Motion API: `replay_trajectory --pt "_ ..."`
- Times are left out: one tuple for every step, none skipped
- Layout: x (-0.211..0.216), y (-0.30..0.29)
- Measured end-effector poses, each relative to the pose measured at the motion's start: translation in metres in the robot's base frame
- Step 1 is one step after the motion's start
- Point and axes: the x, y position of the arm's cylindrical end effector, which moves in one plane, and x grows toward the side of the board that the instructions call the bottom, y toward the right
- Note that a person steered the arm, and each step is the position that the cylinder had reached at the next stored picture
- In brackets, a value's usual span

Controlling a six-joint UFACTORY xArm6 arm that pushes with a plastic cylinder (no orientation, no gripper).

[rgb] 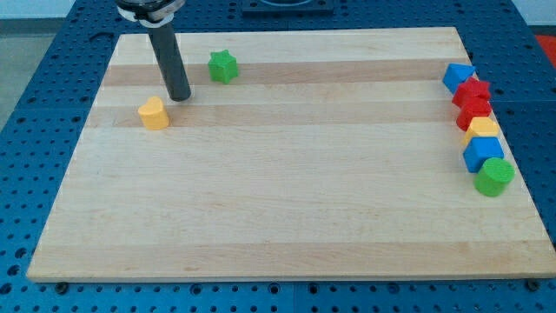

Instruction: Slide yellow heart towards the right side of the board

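Observation:
The yellow heart (155, 114) lies on the wooden board (287, 209) near the view's upper left. My tip (180, 97) rests on the board just up and to the right of the heart, close to it but with a small gap. The dark rod rises from the tip toward the view's top. A green star (223, 66) lies to the upper right of the tip.
Along the board's right edge stands a column of blocks: a blue block (458, 76), a red star (474, 90), a red block (474, 113), a yellow block (484, 129), a blue block (483, 153) and a green cylinder (494, 176).

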Motion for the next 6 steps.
replay_trajectory --pt "0.0 -0.019" --pt "0.0 -0.033" --pt "0.0 -0.05" --pt "0.004 -0.065" --pt "0.021 -0.065" --pt "0.029 -0.065"
